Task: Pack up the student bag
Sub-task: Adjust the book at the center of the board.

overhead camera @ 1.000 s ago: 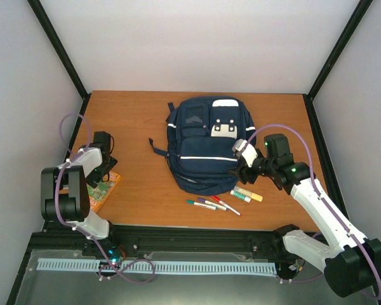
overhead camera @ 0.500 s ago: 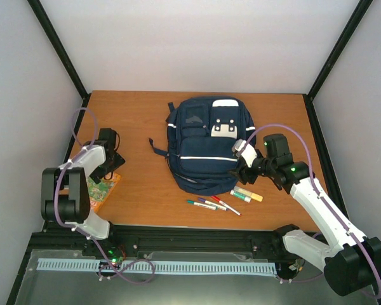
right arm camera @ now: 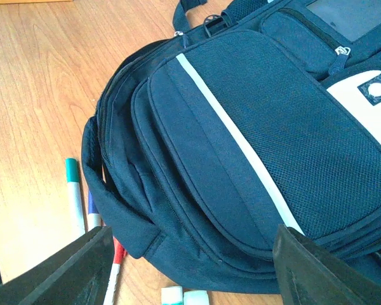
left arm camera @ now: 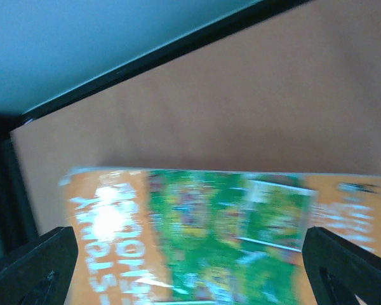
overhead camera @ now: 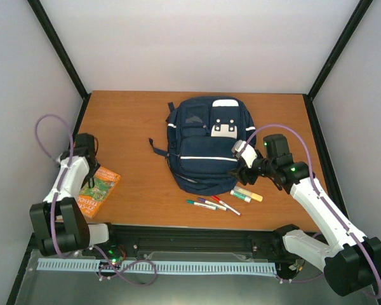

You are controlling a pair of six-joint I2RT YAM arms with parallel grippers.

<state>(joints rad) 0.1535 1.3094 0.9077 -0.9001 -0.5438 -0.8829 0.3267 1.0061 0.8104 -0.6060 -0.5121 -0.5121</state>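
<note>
Top external view: the student bag lies flat mid-counter, front pockets up. The right gripper hangs at its lower right edge, jaws apart over the fabric, seemingly gripping nothing. The left gripper, jaws spread wide, hovers over an orange-green book near the counter's left edge.

The left arm stands folded at the near left edge, its white forearm slanting toward the far side. The left gripper tips downward, jaws spread fully wide. The right arm reaches from the near right corner leftward toward the middle, elbow bent. The right gripper points left and down, jaws parted, gripping nothing
</note>
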